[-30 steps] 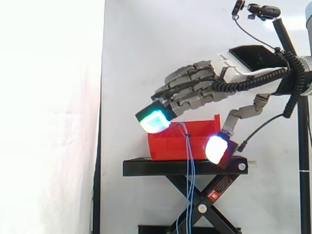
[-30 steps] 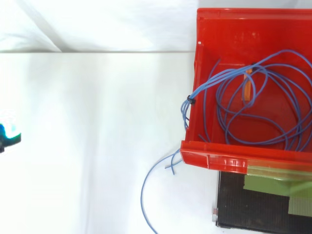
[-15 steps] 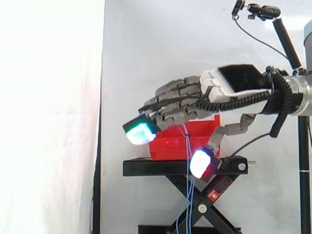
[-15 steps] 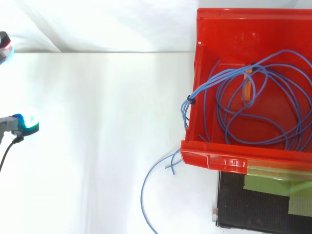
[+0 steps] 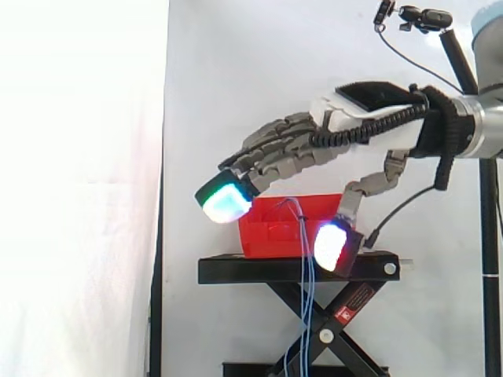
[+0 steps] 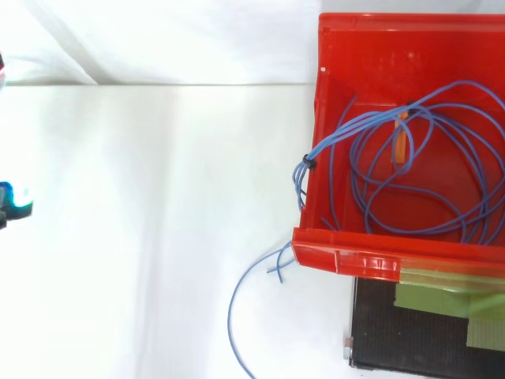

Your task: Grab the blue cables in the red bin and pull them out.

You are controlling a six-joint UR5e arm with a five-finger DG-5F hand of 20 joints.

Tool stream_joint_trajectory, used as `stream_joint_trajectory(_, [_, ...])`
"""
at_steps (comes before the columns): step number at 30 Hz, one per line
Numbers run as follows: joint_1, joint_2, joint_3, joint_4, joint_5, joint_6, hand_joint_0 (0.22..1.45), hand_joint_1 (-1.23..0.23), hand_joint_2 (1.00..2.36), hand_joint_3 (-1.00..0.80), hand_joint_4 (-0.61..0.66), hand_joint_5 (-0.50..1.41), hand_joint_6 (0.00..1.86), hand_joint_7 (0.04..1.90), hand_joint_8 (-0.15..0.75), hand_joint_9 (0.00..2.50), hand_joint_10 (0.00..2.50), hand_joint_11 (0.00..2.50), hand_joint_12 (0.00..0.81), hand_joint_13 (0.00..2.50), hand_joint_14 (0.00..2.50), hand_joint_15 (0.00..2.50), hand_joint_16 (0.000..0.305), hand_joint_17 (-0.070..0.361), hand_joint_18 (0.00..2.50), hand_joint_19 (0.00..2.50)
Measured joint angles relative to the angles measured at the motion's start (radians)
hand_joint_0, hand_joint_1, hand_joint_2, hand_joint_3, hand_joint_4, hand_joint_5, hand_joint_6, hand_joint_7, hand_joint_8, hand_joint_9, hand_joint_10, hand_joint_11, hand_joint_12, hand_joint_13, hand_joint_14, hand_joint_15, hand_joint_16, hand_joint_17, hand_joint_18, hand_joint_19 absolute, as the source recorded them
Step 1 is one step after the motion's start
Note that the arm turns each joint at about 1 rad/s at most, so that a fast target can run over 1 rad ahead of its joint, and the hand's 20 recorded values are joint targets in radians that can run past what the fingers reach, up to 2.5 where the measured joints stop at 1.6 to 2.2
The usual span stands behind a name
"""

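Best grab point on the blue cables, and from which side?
Probably the black tie, where the blue cables bunch and cross the rim of the red bin. All strands meet there, lifted clear of the bin floor. Come from above and pinch across the bundle. The hand is open and holds nothing.

glossy red plastic bin (image 6: pixel 339 257) with smooth moulded walls, thin blue cables (image 6: pixel 327 145) in smooth sheathing, matt black stand (image 5: pixel 299 270), probably painted metal, soft matt white cloth curtain (image 5: pixel 236 78), dull grey hard-shelled hand (image 5: pixel 299 145), milky translucent fingertip pads (image 5: pixel 226 200)
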Motion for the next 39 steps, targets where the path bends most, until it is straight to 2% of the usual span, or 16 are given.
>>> stream_joint_trajectory(3, [-0.005,0.0,0.036,-0.079,-0.001,0.005,0.78,-0.87,1.0,-1.0,0.19,0.46,0.01,0.29,0.226,0.58,0.01,0.32,0.299,0.36,0.01,0.2,0.039,0.089,0.28,0.4])
stream_joint_trajectory(6, [-0.011,-0.001,0.05,-0.159,-0.002,0.007,0.78,-0.87,1.0,-1.0,0.19,0.46,0.01,0.29,0.228,0.59,0.01,0.31,0.3,0.36,0.01,0.21,0.039,0.089,0.28,0.4])
stream_joint_trajectory(9, [-0.016,-0.001,0.051,-0.237,-0.004,0.007,0.78,-0.87,1.0,-1.0,0.18,0.46,0.01,0.29,0.229,0.59,0.01,0.31,0.299,0.36,0.01,0.21,0.039,0.088,0.28,0.4])
stream_joint_trajectory(12, [-0.019,-0.001,0.04,-0.26,-0.004,0.003,0.78,-0.87,1.0,-1.0,0.18,0.46,0.01,0.29,0.228,0.59,0.01,0.32,0.299,0.36,0.01,0.21,0.039,0.088,0.28,0.4])
stream_joint_trajectory(16, [-0.021,-0.001,0.004,-0.203,-0.002,-0.02,0.78,-0.87,1.0,-1.0,0.19,0.46,0.01,0.29,0.229,0.59,0.01,0.32,0.299,0.36,0.01,0.21,0.039,0.088,0.28,0.4])
stream_joint_trajectory(21, [-0.028,-0.001,-0.086,-0.077,0.002,-0.033,0.78,-0.86,1.0,-1.0,0.19,0.46,0.01,0.29,0.226,0.59,0.01,0.31,0.299,0.36,0.01,0.21,0.039,0.088,0.28,0.4])
stream_joint_trajectory(24, [-0.035,-0.001,-0.118,0.003,0.003,-0.035,0.78,-0.87,1.0,-1.0,0.19,0.46,0.01,0.29,0.23,0.59,0.01,0.32,0.3,0.37,0.01,0.2,0.039,0.088,0.29,0.4])
stream_joint_trajectory(29, [-0.047,-0.005,-0.131,0.13,-0.001,-0.045,0.78,-0.87,1.0,-1.0,0.19,0.46,0.01,0.29,0.227,0.59,0.01,0.32,0.3,0.37,0.01,0.21,0.039,0.088,0.29,0.4])
stream_joint_trajectory(32, [-0.058,-0.025,-0.13,0.177,-0.008,-0.051,0.78,-0.87,1.0,-1.0,0.19,0.46,0.01,0.29,0.227,0.59,0.01,0.32,0.3,0.37,0.01,0.21,0.039,0.088,0.29,0.4])
stream_joint_trajectory(36, [-0.07,-0.056,-0.123,0.208,-0.033,-0.039,0.78,-0.87,1.0,-1.0,0.19,0.47,0.01,0.3,0.228,0.6,0.01,0.33,0.301,0.37,0.01,0.21,0.039,0.088,0.29,0.4])
stream_joint_trajectory(39, [-0.077,-0.068,-0.113,0.203,-0.056,0.0,0.78,-0.86,1.0,-1.0,0.2,0.48,0.01,0.31,0.229,0.6,0.01,0.32,0.301,0.37,0.01,0.21,0.039,0.088,0.29,0.4])
